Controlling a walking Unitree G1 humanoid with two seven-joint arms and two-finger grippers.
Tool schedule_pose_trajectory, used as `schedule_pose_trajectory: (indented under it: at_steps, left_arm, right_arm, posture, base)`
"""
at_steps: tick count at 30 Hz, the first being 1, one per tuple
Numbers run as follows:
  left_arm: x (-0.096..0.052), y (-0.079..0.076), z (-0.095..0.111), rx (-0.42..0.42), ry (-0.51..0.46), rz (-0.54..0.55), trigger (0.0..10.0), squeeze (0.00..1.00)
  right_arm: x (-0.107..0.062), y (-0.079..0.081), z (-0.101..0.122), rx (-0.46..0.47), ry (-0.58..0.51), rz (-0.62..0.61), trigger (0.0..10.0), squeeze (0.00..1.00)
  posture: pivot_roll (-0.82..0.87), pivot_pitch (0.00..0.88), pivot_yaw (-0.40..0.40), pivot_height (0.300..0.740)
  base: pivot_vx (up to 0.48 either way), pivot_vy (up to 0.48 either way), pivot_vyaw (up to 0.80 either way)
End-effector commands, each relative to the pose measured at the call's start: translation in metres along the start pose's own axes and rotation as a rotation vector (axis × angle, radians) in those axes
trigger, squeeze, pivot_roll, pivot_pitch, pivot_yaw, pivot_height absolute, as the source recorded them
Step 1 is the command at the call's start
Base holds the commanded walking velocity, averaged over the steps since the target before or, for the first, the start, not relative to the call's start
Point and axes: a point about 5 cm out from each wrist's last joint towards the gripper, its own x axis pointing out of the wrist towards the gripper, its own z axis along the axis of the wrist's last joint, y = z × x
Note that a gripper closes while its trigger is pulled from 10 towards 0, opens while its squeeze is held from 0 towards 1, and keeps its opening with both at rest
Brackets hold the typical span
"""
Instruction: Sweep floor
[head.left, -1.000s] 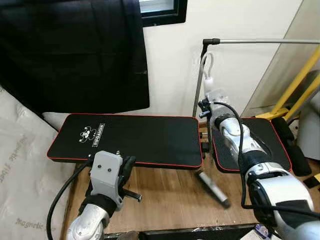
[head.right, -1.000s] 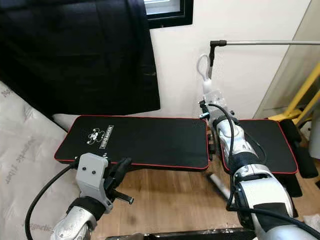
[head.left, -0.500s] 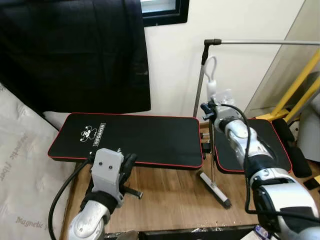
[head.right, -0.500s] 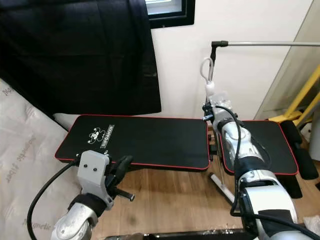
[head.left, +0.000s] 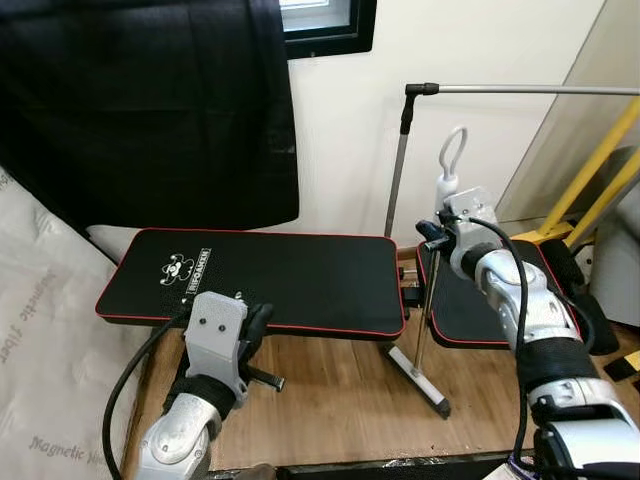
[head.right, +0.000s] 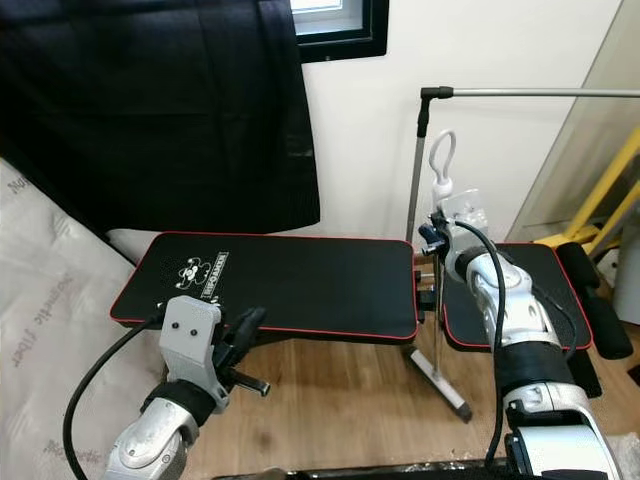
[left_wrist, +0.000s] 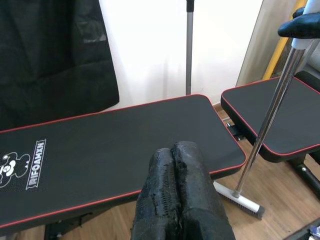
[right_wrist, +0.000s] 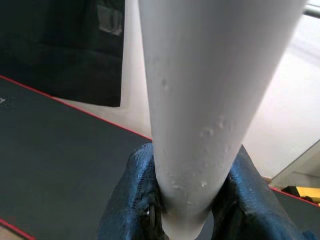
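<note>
Down low, the left gripper (head.left: 262, 330) hangs over the wooden floor (head.left: 340, 400) with its two black fingers (left_wrist: 177, 195) pressed together, holding nothing. Past it, the broom (head.left: 425, 300) stands almost straight up, its brush head (head.left: 418, 378) on the floor and its white loop at the top. The right gripper (right_wrist: 187, 200) squeezes the handle up high. Behind lies a long black bench (head.left: 270, 275).

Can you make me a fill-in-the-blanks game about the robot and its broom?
1. The right gripper is shut on the handle of the ____.
2. The broom head rests on the wooden ____.
3. The left gripper has its fingers ____ and holds nothing.
4. The black bench pads have a ____ edge.

Missing words: broom; floor; shut; red
</note>
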Motion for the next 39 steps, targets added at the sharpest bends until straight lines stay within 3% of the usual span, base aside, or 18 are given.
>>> schedule_pose_trajectory:
  at_steps: [1,8,15,16,17,18,19,27,33,39]
  left_arm:
    - [0.0,0.002,-0.003,0.009,0.008,-0.006,10.0,0.0]
    - [0.001,0.002,-0.005,0.009,0.007,-0.005,10.0,0.0]
    - [0.004,0.004,-0.006,0.008,0.005,-0.006,10.0,0.0]
    - [0.004,0.004,-0.006,0.009,0.004,-0.006,10.0,0.0]
    - [0.004,0.004,-0.006,0.009,0.004,-0.006,10.0,0.0]
    - [0.005,0.004,-0.006,0.009,0.003,-0.006,10.0,0.0]
    - [0.005,0.005,-0.006,0.009,0.003,-0.006,10.0,0.0]
    - [0.007,0.006,-0.007,0.005,-0.001,-0.004,10.0,0.0]
    - [0.011,0.008,-0.008,0.002,-0.005,0.0,10.0,0.0]
    - [0.013,0.01,-0.008,-0.001,-0.005,0.01,10.0,0.0]
  right_arm:
    - [-0.004,-0.001,-0.004,0.0,0.038,-0.002,0.0,0.0]
    - [-0.013,0.019,0.002,0.116,0.042,0.146,0.0,0.0]
    - [-0.023,0.031,0.013,0.146,0.067,0.232,0.0,0.0]
    - [-0.024,0.031,0.016,0.156,0.073,0.227,1.8,0.0]
    - [-0.024,0.031,0.016,0.156,0.073,0.227,1.8,0.0]
    - [-0.025,0.03,0.017,0.161,0.079,0.222,6.8,0.0]
    - [-0.026,0.029,0.019,0.163,0.077,0.215,10.0,0.0]
    - [-0.031,0.031,0.024,0.219,0.089,0.203,10.0,0.0]
    - [-0.034,0.053,0.028,0.319,0.082,0.274,10.0,0.0]
    - [-0.036,0.059,0.03,0.338,0.094,0.313,10.0,0.0]
  posture:
    - [-0.01,0.054,-0.023,0.74]
    - [-0.01,0.042,-0.023,0.74]
    - [-0.02,0.038,-0.016,0.74]
    - [-0.02,0.037,-0.016,0.74]
    - [-0.02,0.037,-0.016,0.74]
    - [-0.02,0.036,-0.015,0.74]
    - [-0.02,0.035,-0.015,0.74]
    - [-0.03,0.028,-0.014,0.74]
    - [-0.03,0.016,-0.013,0.74]
    - [-0.04,0.008,-0.014,0.74]
  base:
    - [0.0,0.0,0.0]
    - [0.0,0.0,0.0]
    - [0.0,0.0,0.0]
    - [0.0,0.0,0.0]
    - [0.0,0.0,0.0]
    - [0.0,0.0,0.0]
    - [0.0,0.0,0.0]
    - [0.0,0.0,-0.2]
    - [0.0,0.0,-0.8]
    - [0.0,0.0,-0.8]
